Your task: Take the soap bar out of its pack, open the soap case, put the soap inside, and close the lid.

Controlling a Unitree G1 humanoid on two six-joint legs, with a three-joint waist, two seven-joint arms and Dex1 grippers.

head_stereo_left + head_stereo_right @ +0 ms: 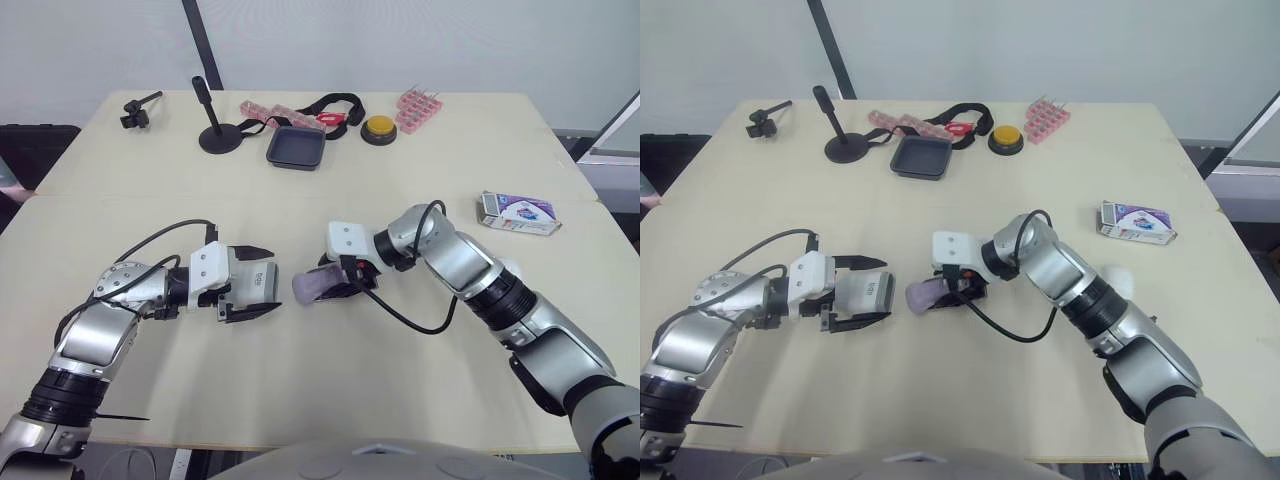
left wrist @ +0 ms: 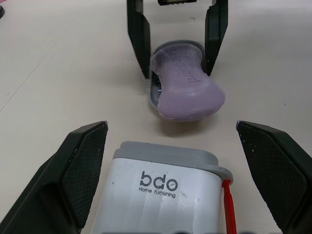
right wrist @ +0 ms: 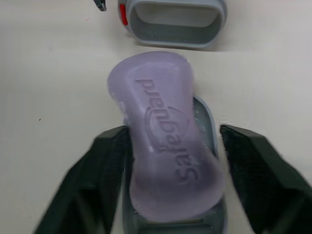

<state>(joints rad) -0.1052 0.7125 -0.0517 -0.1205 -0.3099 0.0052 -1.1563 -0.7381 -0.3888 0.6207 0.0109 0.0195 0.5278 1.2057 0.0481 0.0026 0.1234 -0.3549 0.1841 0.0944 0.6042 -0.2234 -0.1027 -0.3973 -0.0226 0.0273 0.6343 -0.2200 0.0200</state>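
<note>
Soap unpacked, case open; seating and closing remain.
We see the soap bar (image 3: 161,141) askew on the case tray (image 3: 208,116) within the right gripper (image 3: 173,132), grip unclear; the left gripper (image 2: 170,126), spread, brackets the case shell (image 2: 165,187).

1. Silver-grey shells cover the left arm (image 1: 100,335) and right arm (image 1: 480,272), broken by black ribbed bands (image 1: 497,292) at the joints.
2. A white block (image 1: 211,270) caps each wrist, and black cables (image 1: 410,318) loop alongside.
3. The left gripper (image 1: 277,278) and right gripper (image 1: 322,281) carry black fingers (image 2: 83,170) with finely textured pads.
</note>
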